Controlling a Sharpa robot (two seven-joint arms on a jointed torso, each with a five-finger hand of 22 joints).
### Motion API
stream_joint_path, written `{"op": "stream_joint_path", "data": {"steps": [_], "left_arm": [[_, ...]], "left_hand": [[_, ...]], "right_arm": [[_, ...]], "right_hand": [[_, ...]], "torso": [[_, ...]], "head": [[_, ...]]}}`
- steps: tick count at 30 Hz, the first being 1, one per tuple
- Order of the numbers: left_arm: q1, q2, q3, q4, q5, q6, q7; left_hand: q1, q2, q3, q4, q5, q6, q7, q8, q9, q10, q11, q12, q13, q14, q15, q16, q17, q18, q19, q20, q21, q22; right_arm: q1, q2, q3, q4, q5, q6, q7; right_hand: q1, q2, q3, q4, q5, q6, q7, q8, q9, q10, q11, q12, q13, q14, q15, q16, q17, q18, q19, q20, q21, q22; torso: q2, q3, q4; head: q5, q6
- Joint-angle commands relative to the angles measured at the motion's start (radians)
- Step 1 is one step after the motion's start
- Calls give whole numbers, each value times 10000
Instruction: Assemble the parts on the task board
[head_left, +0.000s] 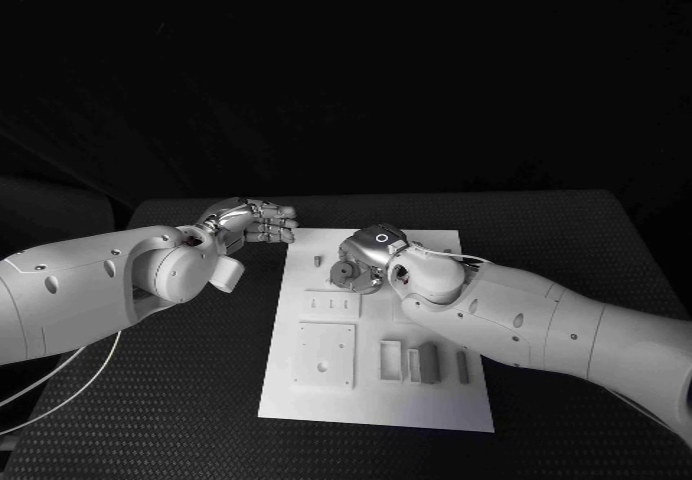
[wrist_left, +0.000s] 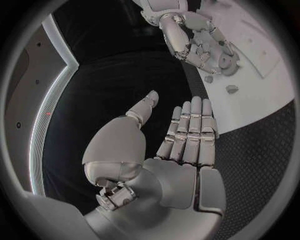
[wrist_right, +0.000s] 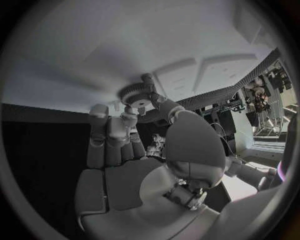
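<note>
The white task board lies in the middle of the black table. My right hand is over its far part and pinches a grey toothed gear between thumb and fingers. In the right wrist view the gear sits low against the board at the right hand's fingertips. The left wrist view shows that hand with the gear too. My left hand hovers off the board's far left corner. Its fingers are straight, the thumb stands apart, and it holds nothing.
A square plate and a smaller plate sit on the board's left half, with upright blocks beside them. Two small loose pieces lie near the gear. Black table mat surrounds the board.
</note>
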Motion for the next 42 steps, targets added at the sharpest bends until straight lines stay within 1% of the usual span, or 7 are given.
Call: {"op": "stream_joint_path", "data": {"steps": [1, 8, 16, 27, 34, 37, 42], "left_arm": [[11, 15, 9, 13, 2, 131, 80], [11, 25, 9, -5, 2, 139, 83], [10, 41, 8, -32, 2, 138, 83], [9, 29, 7, -40, 2, 132, 82], [9, 35, 7, -42, 2, 128, 78], [9, 35, 7, -42, 2, 123, 80], [9, 48, 7, -48, 2, 125, 83]], "left_hand": [[57, 35, -78, 5, 29, -19, 26, -69, -16, -26, 5, -55, 12, 70, 6, -38, 15, -99, 56, -32, -58, -17], [56, 35, -79, 5, 29, -19, 26, -69, -17, -26, 5, -56, 12, 71, 6, -39, 16, -99, 57, -32, -58, -17], [54, 39, -79, 6, 29, -19, 27, -69, -17, -27, 6, -57, 13, 72, 5, -42, 19, -99, 57, -32, -58, -18], [55, 45, -77, 5, 29, -19, 28, -68, -17, -27, 6, -60, 14, 73, 5, -47, 23, -98, 57, -32, -58, -19], [55, 46, -77, 5, 29, -18, 29, -68, -17, -28, 6, -61, 15, 74, 5, -50, 25, -98, 57, -32, -58, -20], [55, 46, -77, 5, 29, -18, 30, -68, -17, -27, 6, -61, 15, 74, 5, -51, 26, -98, 57, -32, -58, -20], [53, 49, -77, 6, 29, -18, 32, -68, -18, -27, 6, -62, 16, 75, 5, -52, 28, -99, 58, -32, -57, -20]], "right_arm": [[-17, 19, -14, -47, -120, 189, 90], [-18, -2, -26, -82, -123, 314, 108], [-18, -52, -31, -13, -230, 345, 97], [-19, -126, -31, 74, -393, 374, 53], [-19, -133, -31, 73, -400, 429, 59], [-20, -145, -31, 76, -405, 317, 88], [-22, -150, -30, 83, -407, 29, 130]], "right_hand": [[80, 82, -6, 69, 22, -208, 326, 0, 3, -67, 15, 72, 13, -34, 70, -7, 12, 531, -16, -42, -20, 196], [247, 345, -27, -39, 15, 43, 257, 162, 80, -71, -48, 124, 9, -34, 14, 9, 24, 531, -25, -40, 14, 206], [429, 545, -139, -305, 21, 327, 143, 359, 205, -65, -155, 168, -24, -34, -86, 11, 29, 531, -57, -21, 52, 205], [600, 479, -193, -589, 28, 365, 109, 414, 293, -68, -191, 179, -62, -33, -125, -2, 24, 531, -70, -8, 62, 194], [657, 392, -207, -762, 34, 117, 184, 292, 289, -129, -122, 171, -90, -59, -63, -25, 21, 531, -95, 9, 34, 179], [902, 566, -160, -1051, 28, 172, 181, 334, 334, -146, -121, 200, -90, -60, -59, -16, 30, 531, -100, 1, 41, 188], [864, 1065, -313, -1624, 31, 387, 107, 462, 447, -79, -189, 261, -123, -21, -116, 0, 33, 531, -87, 50, 81, 195]], "torso": [[12, 6, 1], [7, -1, -12], [5, 14, -21], [-2, 16, -1], [-3, 13, -13], [-2, 13, -5], [-5, 3, -1]], "head": [[11, -16], [11, -50], [-17, -92], [-32, -128], [-34, -138], [-38, -138], [-46, -123]]}}
